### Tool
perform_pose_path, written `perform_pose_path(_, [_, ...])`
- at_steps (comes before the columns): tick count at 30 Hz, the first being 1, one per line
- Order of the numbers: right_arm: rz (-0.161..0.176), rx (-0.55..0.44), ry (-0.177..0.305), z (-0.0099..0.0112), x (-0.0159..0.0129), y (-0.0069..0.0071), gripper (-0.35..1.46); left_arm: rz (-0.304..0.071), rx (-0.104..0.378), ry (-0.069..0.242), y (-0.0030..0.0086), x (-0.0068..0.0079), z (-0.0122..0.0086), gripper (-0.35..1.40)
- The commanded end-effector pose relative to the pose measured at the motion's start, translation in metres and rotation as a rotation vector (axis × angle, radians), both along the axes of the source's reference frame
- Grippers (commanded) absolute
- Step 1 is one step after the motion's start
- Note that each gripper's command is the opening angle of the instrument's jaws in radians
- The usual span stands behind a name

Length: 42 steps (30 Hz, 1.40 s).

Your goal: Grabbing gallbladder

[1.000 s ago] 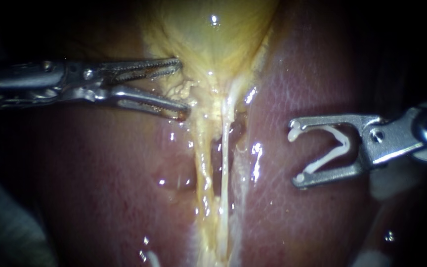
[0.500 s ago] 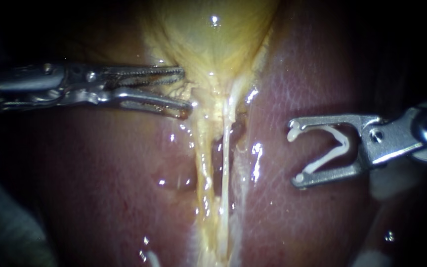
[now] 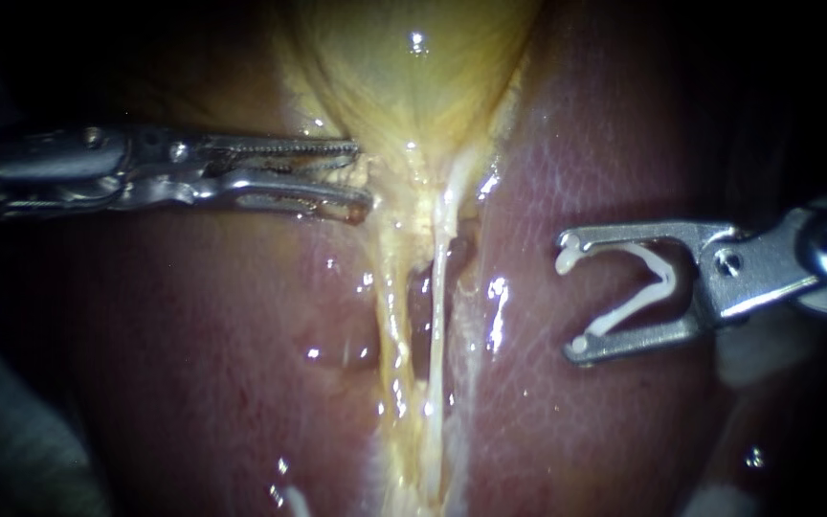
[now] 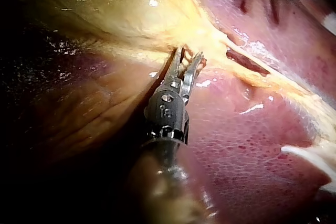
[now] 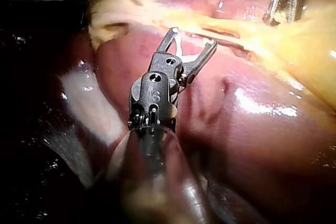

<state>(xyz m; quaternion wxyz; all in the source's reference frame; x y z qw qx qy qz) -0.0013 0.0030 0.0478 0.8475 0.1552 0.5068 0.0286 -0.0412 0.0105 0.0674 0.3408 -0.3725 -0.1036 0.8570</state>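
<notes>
In the endoscope view the left instrument [image 3: 361, 175] has its jaws nearly together, pinching the narrow lower end of the yellow gallbladder [image 3: 413, 77]. The left wrist view shows their tips buried in that fold. Only the other views show the right instrument [image 3: 571, 299], its wide-spread jaws holding a white clip [image 3: 658, 278] over the liver [image 3: 576, 153].

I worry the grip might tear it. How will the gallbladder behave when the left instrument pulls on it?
Probably floppy: the gallbladder looks thin-walled and lies in soft folds beside the left instrument. Likely slippery, since wet glints cover it. It may tear if tugged hard, as only thin, stringy tissue seems to tie it to the liver.
</notes>
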Motion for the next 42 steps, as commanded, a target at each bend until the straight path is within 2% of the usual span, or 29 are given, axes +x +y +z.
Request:
perform_pose_path(1, [0.0, 0.0, 0.0, 0.0, 0.0, 0.0, 0.5, 0.002, 0.001, 0.003, 0.0, 0.0, -0.0001, 0.12])
perform_pose_path(4, [0.0, 0.0, 0.0, 0.0, 0.0, 0.0, 0.5, -0.003, 0.006, 0.003, -0.0001, 0.0, -0.0003, 0.05])
perform_pose_path(9, [0.0, 0.0, 0.0, 0.0, 0.0, 0.0, 0.5, -0.018, 0.022, 0.002, 0.0, -0.0001, -0.001, -0.2])
perform_pose_path(15, [0.0, 0.0, 0.0, 0.0, 0.0, 0.0, 0.5, -0.034, 0.039, 0.0, 0.0, -0.0003, -0.0023, -0.35])
perform_pose_path(20, [0.0, 0.0, 0.0, 0.0, 0.0, 0.0, 0.5, -0.045, 0.062, 0.011, -0.0001, -0.0001, -0.0026, -0.35])
perform_pose_path(22, [0.0, 0.0, 0.0, 0.0, 0.0, 0.0, 0.5, -0.062, 0.081, 0.015, -0.0001, -0.0001, -0.0031, -0.35])
perform_pose_path(24, [0.0, 0.0, 0.0, 0.0, 0.0, 0.0, 0.5, -0.073, 0.099, 0.015, -0.0001, -0.0002, -0.0038, -0.35])
perform_pose_path(30, [0.0, 0.0, 0.0, 0.0, -0.0001, 0.0, 0.5, -0.074, 0.122, 0.014, 0.0004, -0.0001, -0.0068, -0.35])
perform_pose_path(33, [0.0, 0.0, 0.0, 0.0, 0.0, 0.0, 0.5, -0.067, 0.136, 0.006, 0.0011, 0.0002, -0.0082, -0.35])
perform_pose_path(36, [0.0, 0.0, 0.0, 0.0, 0.0, 0.0, 0.49, -0.056, 0.156, -0.006, 0.0022, 0.0007, -0.01, -0.35])
perform_pose_path(42, [0.0, 0.0, 0.0, 0.0, 0.0, 0.0, 0.49, -0.049, 0.182, -0.016, 0.0045, 0.0025, -0.0135, -0.35])
